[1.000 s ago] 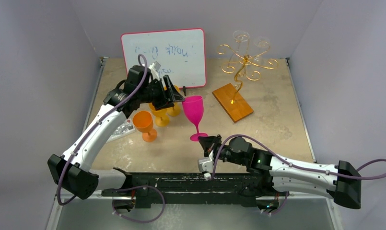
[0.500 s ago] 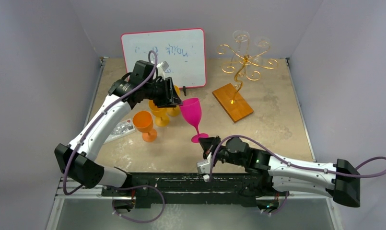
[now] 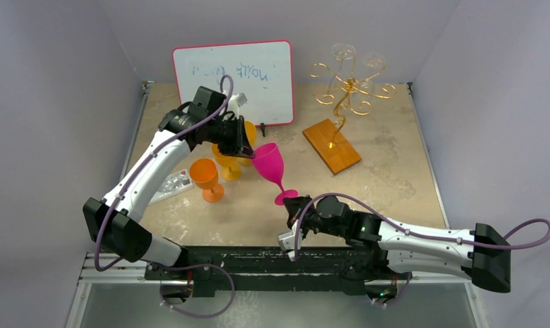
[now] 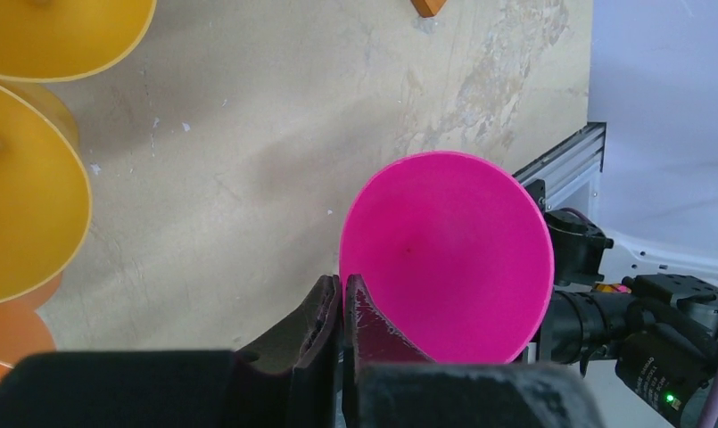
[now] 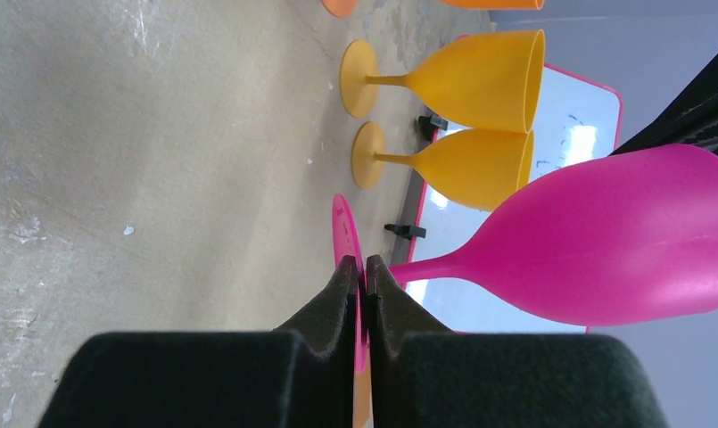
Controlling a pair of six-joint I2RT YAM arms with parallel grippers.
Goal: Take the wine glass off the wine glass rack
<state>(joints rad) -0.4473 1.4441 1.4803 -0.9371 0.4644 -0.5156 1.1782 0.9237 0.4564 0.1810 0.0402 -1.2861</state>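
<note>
Pink wine glass tilts above the table, well apart from the wine glass rack; left gripper clamps its rim, right gripper pinches its foot, apparently steadying it between arms.

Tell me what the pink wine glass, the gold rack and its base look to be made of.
The pink wine glass is likely plastic: opaque, even colour, soft sheen, not see-through. The gold rack looks like thin metal wire with a shiny gold finish, bent into scrolls. The base seems to be wood or a wood-look board, orange-brown and glossy with a glint.
</note>
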